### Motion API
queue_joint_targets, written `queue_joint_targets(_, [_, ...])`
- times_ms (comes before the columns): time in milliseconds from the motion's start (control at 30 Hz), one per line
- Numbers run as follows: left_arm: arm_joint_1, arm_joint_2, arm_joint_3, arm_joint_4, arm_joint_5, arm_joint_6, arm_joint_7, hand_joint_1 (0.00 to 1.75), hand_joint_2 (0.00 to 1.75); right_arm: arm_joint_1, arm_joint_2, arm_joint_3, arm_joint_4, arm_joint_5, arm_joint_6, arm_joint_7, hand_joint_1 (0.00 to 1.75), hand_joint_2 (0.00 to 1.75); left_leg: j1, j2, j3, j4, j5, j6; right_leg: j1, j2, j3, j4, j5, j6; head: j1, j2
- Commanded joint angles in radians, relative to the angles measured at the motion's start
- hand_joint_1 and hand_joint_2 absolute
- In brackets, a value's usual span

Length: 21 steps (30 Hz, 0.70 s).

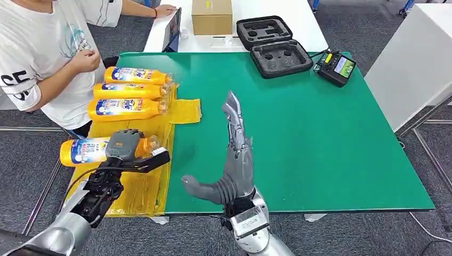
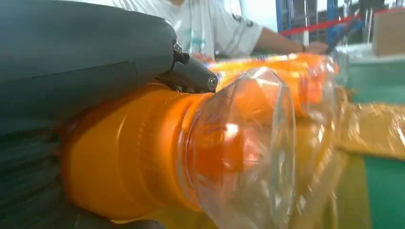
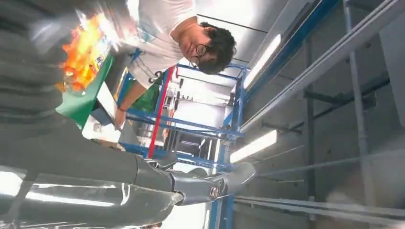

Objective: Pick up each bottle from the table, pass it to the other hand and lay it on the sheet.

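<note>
My left hand (image 1: 123, 146) grips an orange bottle (image 1: 85, 151) lying sideways over the yellow sheet (image 1: 136, 181) at the table's left edge. The left wrist view has that bottle's orange body (image 2: 129, 162) and clear cap (image 2: 248, 143) close under my thumb (image 2: 95, 52). Three more orange bottles (image 1: 128, 109) lie side by side on the sheet farther back. My right hand (image 1: 234, 154) stands open above the green table (image 1: 320, 133), fingers stretched forward and thumb out to the left, holding nothing. The right wrist view has its fingers (image 3: 191, 183) bare.
A person in a white shirt (image 1: 42, 53) stands at the table's left, one hand close to the far bottles, the other on the white table at the back. At the back are a black foam case (image 1: 273, 45), a handheld controller (image 1: 336, 66), a cardboard box (image 1: 211, 16) and a tablet (image 1: 171, 29).
</note>
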Motion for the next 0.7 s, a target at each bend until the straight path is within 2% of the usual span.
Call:
queue_joint_targets(33, [-0.043,-0.039,-0.012,0.145,0.005,-0.02,0.005,1.75,1.75,-0.04,-0.004,-0.016,0.101,0.015,-0.016,0.002,0.0,1.75,0.0,-0.001,0.005,-0.001,-0.002,-0.001,0.0,0.0,0.006,-0.001,-0.002,-0.001,0.0,0.0])
queue_joint_targets(167, [-0.032,-0.046,0.028,0.132,0.099,-0.171,-0.046,1.75,1.75,-0.041,-0.009,-0.01,0.12,0.009,-0.02,0.002,0.0,1.75,0.0,-0.001,0.008,-0.001,-0.003,-0.001,0.0,0.0,0.008,-0.001,-0.003,-0.001,0.0,0.0])
queue_joint_targets(200, [-0.033,-0.05,0.039,0.135,0.128,-0.201,-0.069,1.54,1.75,-0.041,-0.01,-0.008,0.123,0.008,-0.019,0.002,0.0,1.75,0.0,0.0,0.005,-0.001,-0.002,0.0,0.0,0.001,0.005,-0.001,-0.001,-0.001,0.0,0.0])
queue_joint_targets(233, [-0.039,-0.05,0.04,0.146,0.146,-0.233,-0.08,0.26,1.75,-0.042,-0.013,-0.005,0.125,0.008,-0.025,0.002,0.0,1.75,0.0,0.0,0.006,-0.001,-0.002,0.0,0.0,0.001,0.006,-0.001,-0.001,-0.001,0.0,0.0])
queue_joint_targets(300, [-0.039,-0.05,0.04,0.146,0.146,-0.233,-0.08,0.26,1.75,-0.042,-0.013,-0.005,0.125,0.008,-0.025,0.002,0.0,1.75,0.0,0.0,0.005,-0.001,-0.001,0.0,0.0,0.001,0.005,-0.001,-0.001,0.0,0.0,0.0])
queue_joint_targets(333, [-0.041,-0.05,0.036,0.15,0.145,-0.237,-0.085,0.0,1.75,-0.042,-0.014,-0.006,0.124,0.006,-0.026,0.002,0.0,1.75,0.0,0.0,0.007,-0.001,-0.002,-0.001,0.0,0.001,0.007,-0.001,-0.002,-0.001,0.0,0.0])
queue_joint_targets(533, [-0.066,-0.066,0.07,0.194,0.261,-0.377,-0.136,0.0,1.75,-0.035,-0.022,-0.021,0.12,0.008,-0.046,0.002,0.0,1.75,0.0,-0.002,0.007,-0.001,-0.001,0.0,0.0,0.0,0.008,-0.001,-0.001,0.0,0.0,0.0])
queue_joint_targets(600, [-0.077,-0.073,0.103,0.21,0.345,-0.479,-0.163,0.0,1.75,-0.03,-0.022,-0.023,0.127,0.009,-0.047,0.002,0.0,1.75,-0.001,-0.001,0.007,-0.002,-0.001,0.0,0.0,0.0,0.008,-0.002,-0.001,0.0,0.0,0.0])
queue_joint_targets(700, [-0.077,-0.073,0.103,0.21,0.345,-0.479,-0.163,0.0,1.75,-0.03,-0.022,-0.023,0.127,0.009,-0.047,0.002,0.0,1.75,-0.001,-0.001,0.009,-0.002,-0.001,0.0,-0.001,0.0,0.01,-0.002,-0.001,0.0,0.0,0.0])
